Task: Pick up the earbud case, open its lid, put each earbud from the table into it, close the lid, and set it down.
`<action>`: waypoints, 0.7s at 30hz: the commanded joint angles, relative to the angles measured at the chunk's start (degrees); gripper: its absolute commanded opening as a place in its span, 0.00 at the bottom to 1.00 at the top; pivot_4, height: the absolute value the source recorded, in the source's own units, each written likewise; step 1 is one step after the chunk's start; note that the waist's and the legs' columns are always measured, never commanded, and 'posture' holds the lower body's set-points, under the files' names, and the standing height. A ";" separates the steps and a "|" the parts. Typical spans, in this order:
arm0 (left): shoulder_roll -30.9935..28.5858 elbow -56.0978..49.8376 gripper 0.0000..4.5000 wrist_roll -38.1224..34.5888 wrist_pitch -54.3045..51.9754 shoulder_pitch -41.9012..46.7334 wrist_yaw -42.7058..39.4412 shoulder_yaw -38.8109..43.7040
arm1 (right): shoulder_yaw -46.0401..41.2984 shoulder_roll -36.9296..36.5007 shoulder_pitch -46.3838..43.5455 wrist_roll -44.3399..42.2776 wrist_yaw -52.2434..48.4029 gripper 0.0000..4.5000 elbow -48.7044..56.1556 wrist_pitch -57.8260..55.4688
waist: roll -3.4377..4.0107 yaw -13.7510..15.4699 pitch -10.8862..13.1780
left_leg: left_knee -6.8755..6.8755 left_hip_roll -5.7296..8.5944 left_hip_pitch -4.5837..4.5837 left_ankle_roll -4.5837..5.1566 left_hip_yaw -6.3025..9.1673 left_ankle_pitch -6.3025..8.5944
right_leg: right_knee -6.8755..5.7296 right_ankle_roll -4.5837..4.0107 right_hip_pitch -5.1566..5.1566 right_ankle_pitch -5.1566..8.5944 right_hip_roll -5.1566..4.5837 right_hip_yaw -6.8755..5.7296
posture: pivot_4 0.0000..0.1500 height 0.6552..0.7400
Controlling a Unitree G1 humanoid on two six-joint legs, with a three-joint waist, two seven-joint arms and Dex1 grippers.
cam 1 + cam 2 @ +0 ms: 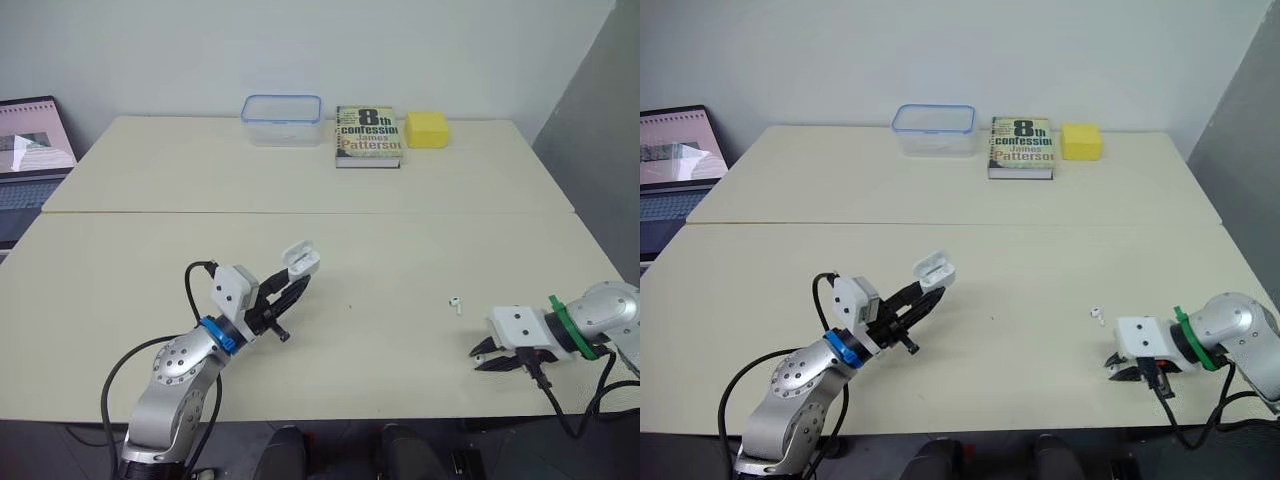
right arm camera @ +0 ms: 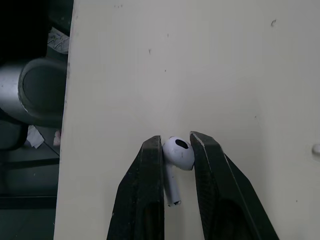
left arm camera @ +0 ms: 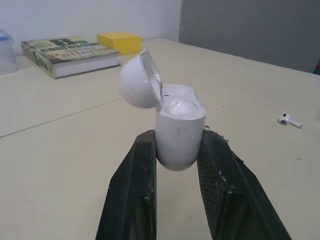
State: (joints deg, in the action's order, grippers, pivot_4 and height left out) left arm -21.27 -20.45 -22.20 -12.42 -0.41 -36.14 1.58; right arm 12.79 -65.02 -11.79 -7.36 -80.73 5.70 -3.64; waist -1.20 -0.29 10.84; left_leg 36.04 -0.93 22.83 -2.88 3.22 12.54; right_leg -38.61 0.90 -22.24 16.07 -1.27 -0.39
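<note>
Your left pincer (image 1: 296,285) grips the earbud case (image 3: 177,135) off the tabletop (image 1: 400,250), lid (image 3: 137,80) open and mouth up for loading. Your right pincer (image 1: 482,356) is clamped on an earbud (image 2: 178,152). The second earbud (image 1: 456,303) lies at its eleven o'clock.

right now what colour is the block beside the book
Yellow. The block beside the book shows best in the left wrist view.

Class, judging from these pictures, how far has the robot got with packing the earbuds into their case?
Done: the left gripper holds the earbud case with its lid open. In hand: the right gripper pinches one earbud. Left: seat it, fetch the second earbud from the table, close, set down.
</note>
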 commanded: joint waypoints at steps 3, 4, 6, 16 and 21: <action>-0.41 -2.97 0.17 -0.58 -0.03 0.22 0.25 0.03 | 1.74 1.78 -2.08 2.96 -1.30 0.10 -1.49 2.33 | 0.00 -0.03 0.00 | 0.00 -0.01 -0.03 0.00 0.00 0.00 | -0.01 0.00 0.01 0.00 0.01 0.01 | 1.00 1.00; -0.40 -2.92 0.17 -0.55 0.01 0.23 0.28 0.03 | 2.13 1.84 -2.16 3.14 -1.90 0.10 -1.38 1.74 | 0.00 -0.03 0.00 | 0.00 -0.02 -0.04 0.00 0.01 0.00 | -0.01 0.00 0.02 0.00 0.01 0.00 | 1.00 1.00; -0.35 -2.78 0.17 -0.47 0.09 0.28 0.31 0.01 | 2.63 1.94 -2.33 3.59 -2.68 0.10 -1.62 1.49 | 0.00 -0.02 -0.01 | 0.00 -0.02 -0.05 -0.01 0.01 0.00 | -0.03 0.00 0.03 0.00 0.01 0.00 | 1.00 1.00; -0.25 -2.39 0.17 -0.08 0.51 0.20 0.47 0.04 | -0.45 3.49 -4.96 2.81 -2.40 0.69 -3.38 5.45 | -0.07 -0.15 -0.04 | 0.01 -0.05 -0.27 -0.01 -0.04 0.00 | -0.05 -0.03 0.21 -0.01 0.03 0.05 | 1.00 1.00; -0.09 -2.38 0.17 0.09 0.75 -0.43 0.47 -0.24 | -7.43 -1.28 -1.26 -3.94 -2.08 0.69 10.20 -6.62 | 0.03 0.22 0.00 | -0.01 -0.01 0.00 -0.01 0.01 0.00 | -0.06 -0.02 0.00 -0.01 0.00 0.03 | 1.00 1.00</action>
State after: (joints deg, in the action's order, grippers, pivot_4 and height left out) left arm -21.23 -20.49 -22.07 -12.91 -0.76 -35.64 1.44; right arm 8.86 -64.50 -13.77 -8.56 -83.25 10.89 -5.98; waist -1.17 -0.07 10.84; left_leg 36.03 -0.96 22.82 -2.89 3.27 12.54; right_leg -38.66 0.89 -22.23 16.07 -1.26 -0.39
